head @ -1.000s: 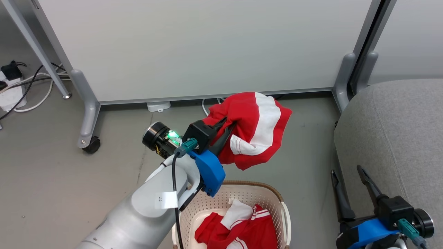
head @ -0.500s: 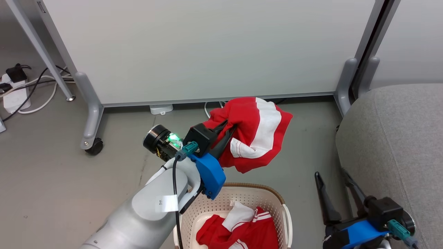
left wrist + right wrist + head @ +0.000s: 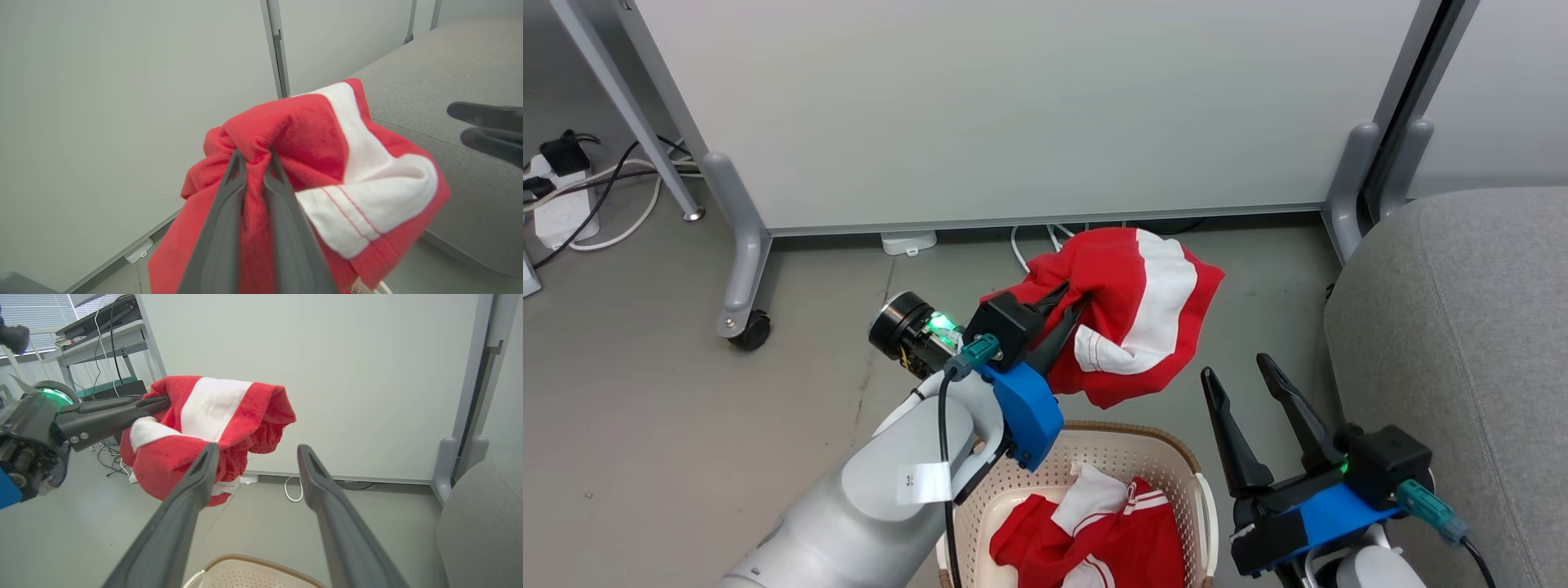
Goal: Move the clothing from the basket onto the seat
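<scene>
The left gripper (image 3: 1072, 296) pinched a bunched red garment (image 3: 1143, 318) above the basket (image 3: 1143, 437), lifted clear, probably for carrying to the seat (image 3: 1462, 327) right of the basket, while the right gripper (image 3: 1236, 367) hovered beside the basket, fingers apart, and more clothing (image 3: 1094, 539) lay inside.

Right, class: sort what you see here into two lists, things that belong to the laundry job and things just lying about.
Job: held red garment, left gripper shut on it, red clothing in basket, grey seat, open right gripper.
Lying about: white partition, its castor, power strip, cables.
</scene>
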Motion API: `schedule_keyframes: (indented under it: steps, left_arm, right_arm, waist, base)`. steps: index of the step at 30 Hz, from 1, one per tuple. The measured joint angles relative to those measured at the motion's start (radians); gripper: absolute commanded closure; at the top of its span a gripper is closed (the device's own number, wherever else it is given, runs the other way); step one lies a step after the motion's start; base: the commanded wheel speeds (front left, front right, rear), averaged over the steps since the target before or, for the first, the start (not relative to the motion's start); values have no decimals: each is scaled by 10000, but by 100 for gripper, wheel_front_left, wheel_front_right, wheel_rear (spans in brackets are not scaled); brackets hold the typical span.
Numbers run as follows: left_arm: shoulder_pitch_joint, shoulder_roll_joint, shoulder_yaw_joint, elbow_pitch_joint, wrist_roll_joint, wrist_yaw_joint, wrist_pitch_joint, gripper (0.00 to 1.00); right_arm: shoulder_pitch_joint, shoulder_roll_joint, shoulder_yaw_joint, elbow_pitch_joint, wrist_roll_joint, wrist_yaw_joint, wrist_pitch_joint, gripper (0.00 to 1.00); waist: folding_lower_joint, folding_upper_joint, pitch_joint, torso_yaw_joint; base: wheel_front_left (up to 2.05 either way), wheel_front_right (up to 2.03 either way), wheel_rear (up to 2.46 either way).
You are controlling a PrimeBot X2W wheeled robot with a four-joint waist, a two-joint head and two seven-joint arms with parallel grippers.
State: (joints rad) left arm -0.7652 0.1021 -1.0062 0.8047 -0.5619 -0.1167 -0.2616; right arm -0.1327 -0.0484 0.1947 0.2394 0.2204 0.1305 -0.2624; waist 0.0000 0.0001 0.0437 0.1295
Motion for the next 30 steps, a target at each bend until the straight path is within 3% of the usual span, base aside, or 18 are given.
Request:
schedule_keyframes:
  steps: [11, 30]
  left_arm:
    - [-142, -125, 13, -125, 207, -44, 0, 100]
    - [-313, -370, -90, -437, 518, -79, 0, 100]
  right_arm:
    - [-1054, 4, 491, 644, 711, 0, 0, 0]
    - [-2501, 2, 1252, 2203, 2901, 0, -2, 0]
  waist:
    - [1, 0, 382, 175]
    - [1, 0, 858, 602]
  base:
    - [0, 0, 0]
    - [0, 0, 0]
